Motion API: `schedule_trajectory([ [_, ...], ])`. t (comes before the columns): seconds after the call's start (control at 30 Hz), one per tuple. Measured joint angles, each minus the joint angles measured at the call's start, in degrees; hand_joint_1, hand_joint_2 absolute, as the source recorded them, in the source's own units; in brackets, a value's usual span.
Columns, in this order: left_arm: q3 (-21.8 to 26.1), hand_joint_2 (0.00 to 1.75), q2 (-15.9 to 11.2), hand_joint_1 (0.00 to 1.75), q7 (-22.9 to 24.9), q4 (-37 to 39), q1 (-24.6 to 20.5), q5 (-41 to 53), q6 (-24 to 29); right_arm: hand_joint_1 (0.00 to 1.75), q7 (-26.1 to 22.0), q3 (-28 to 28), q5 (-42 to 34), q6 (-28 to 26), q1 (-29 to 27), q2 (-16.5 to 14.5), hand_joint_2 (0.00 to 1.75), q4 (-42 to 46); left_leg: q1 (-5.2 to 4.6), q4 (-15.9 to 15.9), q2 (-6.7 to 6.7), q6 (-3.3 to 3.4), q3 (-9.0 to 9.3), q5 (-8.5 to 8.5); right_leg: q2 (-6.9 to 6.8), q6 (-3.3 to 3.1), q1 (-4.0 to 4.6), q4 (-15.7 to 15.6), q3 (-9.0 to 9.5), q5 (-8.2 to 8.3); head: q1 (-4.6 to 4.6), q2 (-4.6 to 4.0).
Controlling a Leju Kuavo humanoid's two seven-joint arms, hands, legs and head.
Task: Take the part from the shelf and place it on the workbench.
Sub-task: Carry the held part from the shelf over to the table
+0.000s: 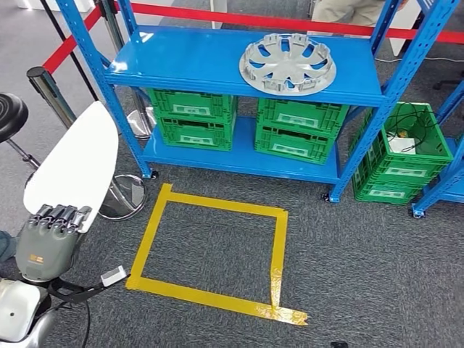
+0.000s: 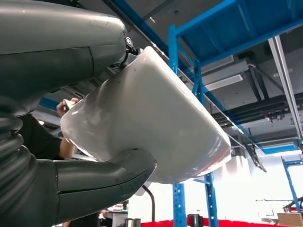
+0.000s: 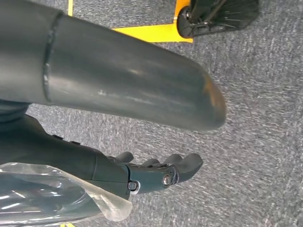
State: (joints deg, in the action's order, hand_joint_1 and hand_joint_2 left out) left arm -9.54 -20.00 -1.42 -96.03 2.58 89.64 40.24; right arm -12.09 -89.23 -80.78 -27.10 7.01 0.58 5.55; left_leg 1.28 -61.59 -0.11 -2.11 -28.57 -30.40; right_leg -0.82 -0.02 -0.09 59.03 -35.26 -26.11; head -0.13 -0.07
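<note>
White and glossy, the part (image 1: 74, 163) sits in the left hand (image 1: 46, 239), low at the robot's left side, fingers (image 1: 60, 214) wrapped over its near edge. From the left wrist, the thumb (image 2: 107, 182) clamps beneath the smooth shell (image 2: 153, 118) and the fingers press on top: a proper grip, at one end only. It looks like a stiff moulded panel, thin and probably light, but long, so it will lever against that end hold. The sheen suggests it's slippery; a hold nearer the middle would be safer. Out beyond it stands the blue shelf (image 1: 191, 61) with a silver hubcap (image 1: 287, 64) on top and green crates (image 1: 191, 116) below. Yellow tape (image 1: 210, 246) marks a square on the carpet. The right hand (image 3: 157, 172) hangs over the floor, fingers loosely straight and holding nothing. No workbench in sight, so I'd say the carry remains.
</note>
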Motion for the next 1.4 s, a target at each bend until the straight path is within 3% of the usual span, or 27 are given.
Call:
schedule_trajectory([
  [0.07,0.0,1.75,0.1,1.75,-0.1,-0.1,-0.1,0.0,0.0,0.0,0.0,0.0,0.1,0.0,0.0,0.0,0.0,0.0,-0.44,3.9,-0.08,0.79,1.75,-0.85,0.04,0.78,-0.1,0.0,-0.77,1.23,0.02,0.0],
  [0.13,-0.1,1.75,0.1,1.75,-0.1,-0.2,-0.1,0.0,0.0,0.0,0.0,0.0,0.2,-0.1,-0.2,0.0,0.0,0.0,-0.59,4.3,0.08,1.88,0.54,0.3,0.16,1.57,-0.4,-0.1,-1.52,1.48,0.0,0.01],
  [0.17,-0.1,1.75,0.1,1.75,-0.1,-0.2,-0.1,0.0,0.0,0.0,0.0,0.0,0.2,-0.1,-0.4,0.0,0.0,0.0,-0.59,4.5,0.2,2.49,-0.22,1.05,0.28,1.9,-0.5,0.6,-2.01,0.04,0.1,0.01],
  [0.27,-0.3,1.75,0.2,1.75,-0.1,-0.3,-0.2,0.0,0.0,0.0,0.0,0.0,0.5,-0.3,-0.5,-0.1,0.0,0.1,-0.7,4.5,0.44,3.56,-2.93,3.39,0.58,2.37,-0.57,8.5,-3.98,-8.93,0.55,0.01],
  [0.3,-0.3,1.75,0.3,1.75,-0.2,-0.3,-0.2,0.0,0.0,0.0,0.0,0.0,0.6,-0.3,-0.4,-0.1,0.0,0.1,-0.79,4.5,0.47,3.6,-3.95,4.2,0.61,2.41,-0.56,12.0,-4.3,-10.59,0.61,0.01],
  [0.33,-0.4,1.75,0.3,1.75,-0.2,-0.3,-0.1,0.0,0.0,0.0,0.0,0.0,0.7,-0.3,-0.3,-0.1,0.0,0.1,-0.88,4.4,0.49,3.59,-5.03,5.02,0.62,2.42,-0.55,14.5,-4.0,-10.46,0.64,0.0],
  [0.4,-0.5,1.75,0.4,1.75,-0.2,-0.3,-0.1,0.0,0.0,0.0,0.0,-0.1,0.8,-0.4,-0.2,-0.1,0.0,0.1,-0.94,4.3,0.5,3.4,-7.25,6.63,0.63,2.3,-0.52,14.8,-1.28,-6.74,0.68,0.0],
  [0.43,-0.6,1.75,0.5,1.75,-0.3,-0.3,-0.1,0.0,0.0,0.0,0.0,-0.1,0.8,-0.5,-0.2,-0.1,0.0,0.1,-0.93,4.1,0.47,3.21,-8.22,7.36,0.64,2.18,-0.51,12.2,1.42,-5.1,0.69,0.0],
  [0.47,-0.7,1.75,0.5,1.75,-0.4,-0.3,-0.1,-0.1,0.0,0.0,0.0,-0.1,0.8,-0.5,-0.1,-0.1,0.0,0.1,-0.98,3.9,0.42,2.94,-9.0,7.96,0.66,2.02,-0.45,7.8,5.22,-4.8,0.71,0.0],
  [0.53,-0.9,1.75,0.6,1.75,-0.6,-0.4,-0.1,-0.2,0.0,0.0,-0.1,-0.1,0.9,-0.6,0.0,-0.1,0.0,0.1,-1.03,3.6,0.42,2.31,-9.81,9.04,0.72,1.6,-0.3,-1.2,11.45,-7.13,0.67,0.01],
  [0.57,-1.0,1.75,0.6,1.75,-0.6,-0.4,-0.1,-0.3,0.0,0.0,-0.2,-0.1,0.9,-0.6,0.0,-0.1,0.0,0.1,-1.02,3.5,0.45,1.94,-9.95,9.6,0.75,1.37,-0.16,-3.8,13.02,-8.17,0.68,0.01],
  [0.6,-1.1,1.75,0.6,1.75,-0.7,-0.5,-0.1,-0.3,0.0,0.0,-0.2,-0.1,0.8,-0.6,0.0,-0.1,0.0,0.1,-0.95,3.6,0.49,1.59,-10.0,10.22,0.74,1.06,-0.12,-4.7,13.03,-8.39,0.65,0.01],
  [0.67,-1.3,1.75,0.6,1.75,-0.7,-0.5,-0.1,-0.3,0.0,0.0,-0.2,-0.1,0.7,-0.6,-0.1,-0.2,0.0,0.1,-0.76,3.2,0.39,0.92,-10.33,9.41,0.55,0.32,-0.19,-4.5,12.21,-7.4,0.61,0.0],
  [0.7,-1.4,1.75,0.5,1.75,-0.7,-0.5,0.0,-0.3,0.0,0.0,-0.2,-0.1,0.7,-0.6,-0.2,-0.3,0.0,0.1,-0.7,1.7,0.33,0.63,-10.72,7.47,0.42,-0.04,-0.29,-4.6,11.76,-6.82,0.51,0.0],
  [0.77,-1.5,1.75,0.5,1.75,-0.8,-0.5,0.0,-0.4,0.0,0.0,-0.2,-0.1,0.7,-0.6,-0.2,-0.3,0.0,0.1,-0.6,-4.6,0.3,0.14,-11.96,1.78,0.25,-0.49,-0.26,-4.5,10.77,-5.85,0.39,0.0],
  [0.8,-1.6,1.75,0.5,1.75,-0.8,-0.5,0.1,-0.4,0.0,0.0,-0.2,-0.1,0.7,-0.7,-0.3,-0.3,0.0,0.1,-0.57,-8.4,0.3,-0.03,-12.58,-0.13,0.18,-0.57,-0.19,-4.4,10.22,-5.41,0.36,0.0],
  [0.83,-1.6,1.75,0.5,1.75,-0.8,-0.5,0.1,-0.4,0.0,0.0,-0.2,-0.1,0.7,-0.7,-0.3,-0.3,0.0,0.1,-0.56,-11.4,0.3,-0.12,-12.85,-0.71,0.13,-0.62,-0.11,-4.2,9.75,-5.04,0.38,0.0],
  [0.87,-1.7,1.75,0.5,1.75,-0.8,-0.5,0.1,-0.4,0.0,0.0,-0.2,-0.1,0.7,-0.7,-0.3,-0.3,0.0,0.1,-0.57,-12.7,0.3,-0.11,-12.55,0.04,0.09,-0.63,-0.04,-3.9,9.22,-4.74,0.37,0.0],
  [0.9,-1.7,1.75,0.5,1.75,-0.8,-0.5,0.1,-0.4,0.0,0.0,-0.2,-0.1,0.7,-0.7,-0.3,-0.3,0.0,0.1,-0.59,-12.0,0.29,0.01,-11.34,1.62,0.08,-0.58,0.01,-3.5,8.7,-4.53,0.37,0.0],
  [0.97,-1.8,1.75,0.5,1.75,-0.8,-0.5,0.0,-0.4,0.0,0.0,-0.2,-0.1,0.7,-0.7,-0.3,-0.3,0.0,0.1,-0.76,-5.9,0.25,0.72,-6.89,4.15,0.09,-0.44,0.08,-2.7,7.54,-4.34,0.38,0.0],
  [1.03,-1.8,1.75,0.5,1.75,-1.0,-0.5,0.0,-0.3,0.0,0.0,-0.2,-0.1,0.7,-0.7,-0.2,-0.4,0.0,0.2,-1.11,-0.2,0.2,1.52,-3.52,4.19,0.1,-0.03,0.1,-2.1,6.7,-4.11,0.4,0.0],
  [1.13,-1.9,1.75,0.4,1.75,-1.1,-0.7,-0.1,-0.3,0.0,0.0,-0.3,-0.1,0.9,-0.7,-0.2,-0.5,0.0,0.2,-1.3,2.5,0.24,2.24,-2.83,3.66,0.16,0.93,-0.04,-1.8,5.93,-3.79,0.37,0.0],
  [1.2,-2.0,1.75,0.5,1.75,-1.2,-0.9,-0.2,-0.3,0.0,0.0,-0.3,-0.1,1.0,-0.7,-0.1,-0.5,0.0,0.2,-0.93,4.5,0.2,3.06,-2.34,3.53,0.44,1.42,-0.02,0.2,4.41,-5.4,0.56,0.01],
  [1.3,-2.1,1.75,0.6,1.75,-1.2,-1.1,-0.2,-0.2,0.0,0.0,-0.3,-0.1,1.0,-0.7,-0.2,-0.5,0.0,0.2,-0.79,5.2,0.26,3.64,-2.77,3.78,0.7,2.14,-0.26,10.1,-0.45,-9.99,0.9,0.0],
  [1.33,-2.2,1.75,0.6,1.75,-1.2,-1.1,-0.2,-0.2,0.0,0.0,-0.3,-0.1,1.0,-0.7,-0.3,-0.5,0.0,0.2,-0.79,5.0,0.29,3.59,-2.97,3.86,0.7,2.36,-0.37,12.8,-1.61,-10.51,0.91,0.0],
  [1.37,-2.3,1.75,0.6,1.75,-1.2,-1.1,-0.2,-0.2,0.0,0.0,-0.3,-0.1,1.0,-0.7,-0.4,-0.5,0.0,0.2,-0.77,4.9,0.31,3.52,-3.11,3.92,0.7,2.55,-0.5,13.5,-1.9,-10.0,0.9,0.01],
  [1.4,-2.3,1.75,0.7,1.75,-1.2,-1.1,-0.2,-0.2,0.0,0.0,-0.3,-0.1,1.0,-0.7,-0.4,-0.5,0.0,0.2,-0.72,4.7,0.31,3.42,-3.21,3.97,0.69,2.7,-0.63,12.0,-1.12,-8.51,0.92,0.01],
])
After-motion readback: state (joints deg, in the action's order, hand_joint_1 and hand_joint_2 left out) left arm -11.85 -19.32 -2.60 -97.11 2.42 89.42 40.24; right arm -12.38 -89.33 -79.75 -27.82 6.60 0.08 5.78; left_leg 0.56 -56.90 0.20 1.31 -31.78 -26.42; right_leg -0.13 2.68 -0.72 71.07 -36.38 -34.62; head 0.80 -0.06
